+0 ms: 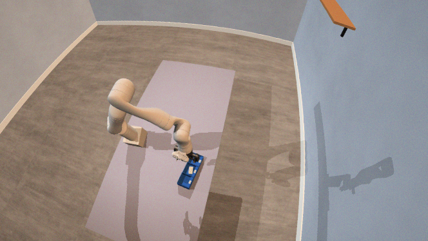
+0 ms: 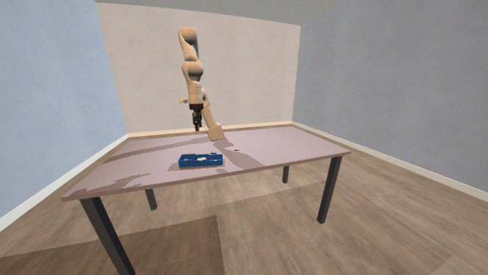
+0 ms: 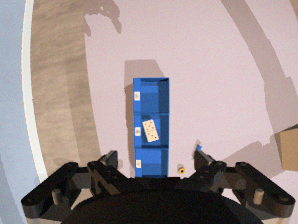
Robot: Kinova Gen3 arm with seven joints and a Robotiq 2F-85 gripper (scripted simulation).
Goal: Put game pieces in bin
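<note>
A blue row of three bins (image 1: pixel 184 181) (image 2: pixel 191 162) (image 3: pixel 148 104) lies on the table (image 1: pixel 180 90) (image 2: pixel 294 147) (image 3: pixel 220 63). A pale flat game piece with dots (image 1: pixel 191 169) (image 2: pixel 201 159) (image 3: pixel 150 131) lies in the middle bin. The bins' small white labels are too small to read. My gripper (image 1: pixel 190 157) (image 2: pixel 197 126) (image 3: pixel 156 159) is open and empty. It hangs high above the end of the row nearest the arm's base. The other two bins look empty.
A small round thing (image 2: pixel 236 149) (image 3: pixel 181 171) lies on the table beside the near end of the bins. A tiny blue thing (image 3: pixel 197 148) shows by my right finger. The arm's base block (image 1: pixel 135 136) (image 2: pixel 216 133) stands behind the bins. The table's edge runs along the left of the wrist view.
</note>
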